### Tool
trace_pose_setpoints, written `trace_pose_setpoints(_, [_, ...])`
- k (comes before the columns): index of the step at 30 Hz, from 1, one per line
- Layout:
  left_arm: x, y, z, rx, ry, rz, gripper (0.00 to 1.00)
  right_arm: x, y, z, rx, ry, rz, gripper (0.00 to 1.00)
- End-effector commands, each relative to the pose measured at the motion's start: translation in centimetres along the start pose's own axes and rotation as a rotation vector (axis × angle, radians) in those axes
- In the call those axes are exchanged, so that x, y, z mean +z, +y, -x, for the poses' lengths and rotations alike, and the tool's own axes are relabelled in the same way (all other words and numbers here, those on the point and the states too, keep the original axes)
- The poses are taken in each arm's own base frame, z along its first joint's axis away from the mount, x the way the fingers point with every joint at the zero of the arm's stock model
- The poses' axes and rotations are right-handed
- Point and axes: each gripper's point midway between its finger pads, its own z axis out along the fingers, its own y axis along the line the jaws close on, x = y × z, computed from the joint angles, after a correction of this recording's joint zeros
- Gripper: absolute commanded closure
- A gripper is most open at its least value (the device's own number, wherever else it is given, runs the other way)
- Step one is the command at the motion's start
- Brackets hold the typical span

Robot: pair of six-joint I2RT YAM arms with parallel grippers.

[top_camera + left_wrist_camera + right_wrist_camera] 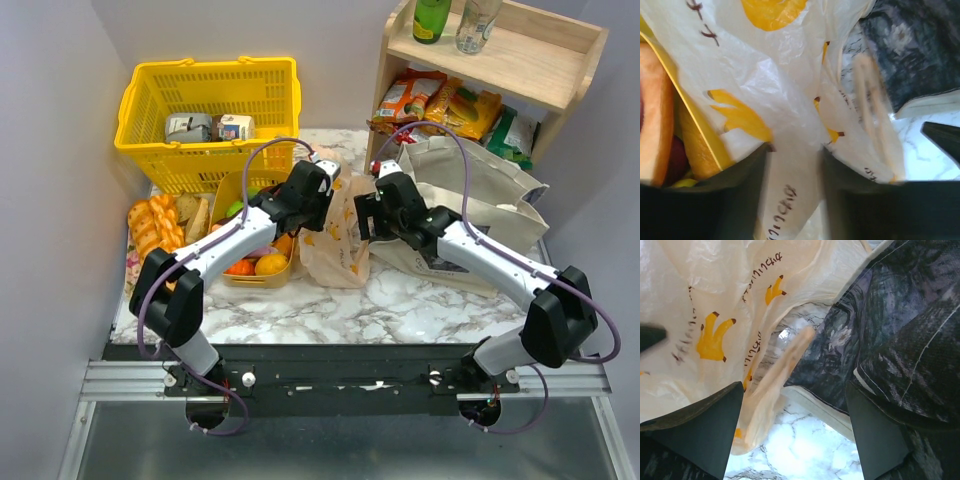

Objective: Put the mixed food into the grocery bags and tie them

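Jaws of L gripper (795, 150) half-closed round bag (785, 100) fold, grip unclear, R gripper (794, 387) wide open w/ handle (782, 372) btwn, food (268, 264) left of L: thin film may slip/tear if pulled.

Pale grey walls (50, 120), white marble-veined tabletop (330, 310), light wooden shelf unit (540, 60) at back right, even light.

The plastic bag (338, 250) was pale peach with yellow banana prints and brown lettering; the canvas tote (485, 195) beige with a dark print; the basket (150, 100) yellow; the desk (330, 305) white marble, grey-veined.
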Motion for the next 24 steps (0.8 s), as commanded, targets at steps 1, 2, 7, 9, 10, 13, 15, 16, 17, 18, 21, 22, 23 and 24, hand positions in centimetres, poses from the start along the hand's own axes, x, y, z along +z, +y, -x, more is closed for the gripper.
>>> trace_pose_setpoints(1, [0.1, -0.1, -0.9, 0.021, 0.028, 0.000, 0.77, -0.5, -2.2, -0.4, 0.016, -0.010, -0.058, 0.08])
trace_pose_setpoints(2, [0.0, -0.2, -0.5, 0.025, 0.008, -0.008, 0.93, -0.6, -2.1, -0.4, 0.016, -0.012, -0.048, 0.08])
trace_pose_setpoints(7, [-3.3, -0.7, 2.1, 0.104, -0.116, -0.058, 1.00, -2.0, -2.9, 1.1, 0.028, -0.056, 0.023, 0.06])
trace_pose_setpoints(9, [-5.9, -1.9, 3.8, 0.156, -0.198, -0.153, 1.00, -2.6, -3.4, 1.7, 0.031, -0.082, 0.085, 0.05])
trace_pose_setpoints(10, [-6.7, -2.3, 4.0, 0.174, -0.216, -0.191, 1.00, -3.8, -3.4, 2.6, 0.021, -0.122, 0.119, 0.05])
trace_pose_setpoints(13, [-10.4, -3.6, 5.5, 0.213, -0.283, -0.327, 1.00, -5.5, -1.8, 3.7, -0.079, -0.191, 0.245, 0.04])
trace_pose_setpoints(15, [-12.3, -4.1, 5.4, 0.211, -0.267, -0.421, 1.00, -7.2, -0.6, 4.8, -0.111, -0.252, 0.327, 0.04])
trace_pose_setpoints(16, [-13.1, -3.2, 6.0, 0.193, -0.276, -0.435, 1.00, -7.6, -0.3, 5.0, -0.149, -0.274, 0.351, 0.04])
trace_pose_setpoints(17, [-13.5, -2.8, 5.9, 0.180, -0.271, -0.457, 1.00, -8.7, 0.5, 5.5, -0.167, -0.318, 0.401, 0.04])
trace_pose_setpoints(18, [-14.3, -3.0, 5.3, 0.169, -0.248, -0.513, 1.00, -9.0, 0.8, 5.7, -0.184, -0.338, 0.421, 0.04])
trace_pose_setpoints(21, [-15.7, -1.6, 4.7, 0.144, -0.232, -0.518, 1.00, -10.7, 2.0, 6.6, -0.220, -0.408, 0.500, 0.02])
trace_pose_setpoints(22, [-16.6, -1.4, 4.7, 0.165, -0.251, -0.516, 1.00, -10.9, 2.3, 6.8, -0.226, -0.419, 0.517, 0.01])
trace_pose_setpoints(23, [-16.8, -0.8, 4.6, 0.164, -0.256, -0.503, 1.00, -11.3, 2.6, 7.0, -0.232, -0.430, 0.539, 0.01])
trace_pose_setpoints(24, [-17.2, -0.6, 4.3, 0.158, -0.253, -0.504, 1.00, -11.3, 2.8, 7.3, -0.234, -0.433, 0.547, 0.01])
